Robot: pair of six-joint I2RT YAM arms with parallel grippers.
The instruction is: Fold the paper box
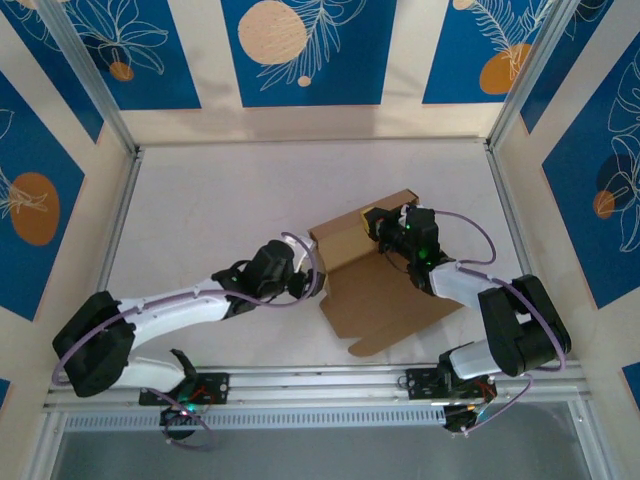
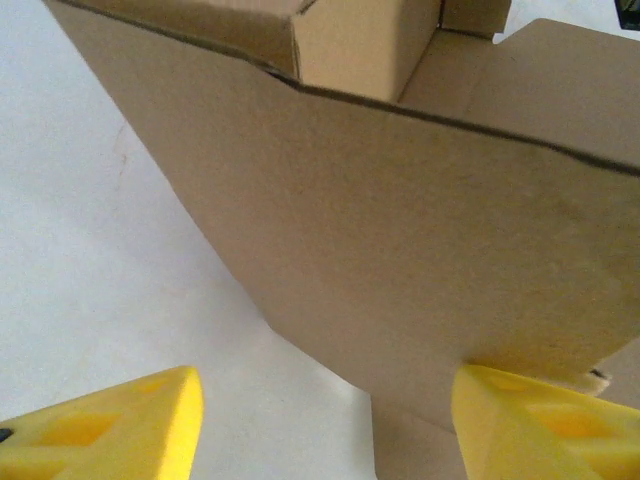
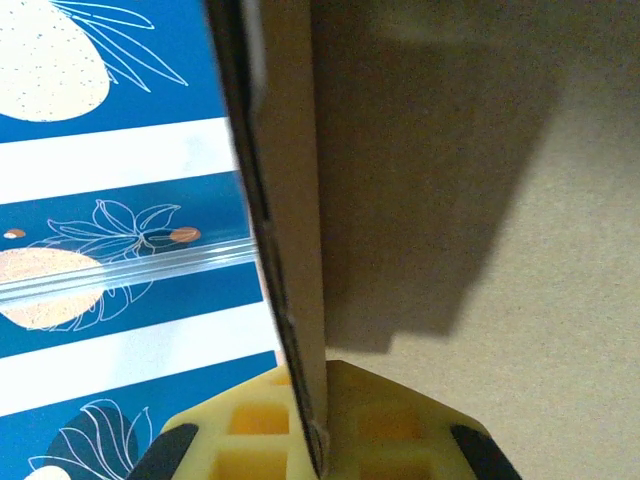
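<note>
White tabletop [image 1: 200,210]: paper box [image 1: 375,290] half-formed. Right gripper [image 3: 316,420] clamps upright wall [image 3: 295,200]; left gripper [image 2: 325,400] spread wide at side panel [image 2: 400,230], grasping nothing. Next likely: lift that panel upright.

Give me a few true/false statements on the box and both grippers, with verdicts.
1. The right gripper is clamped on a wall of the paper box. True.
2. The left gripper is shut. False: its yellow fingers stand wide apart, so it is open.
3. The paper box lies completely flat. False: its far end is folded up into walls, and only the near part lies flat on the table.
4. In the top view, the left gripper sits at the box's left edge. True.
</note>
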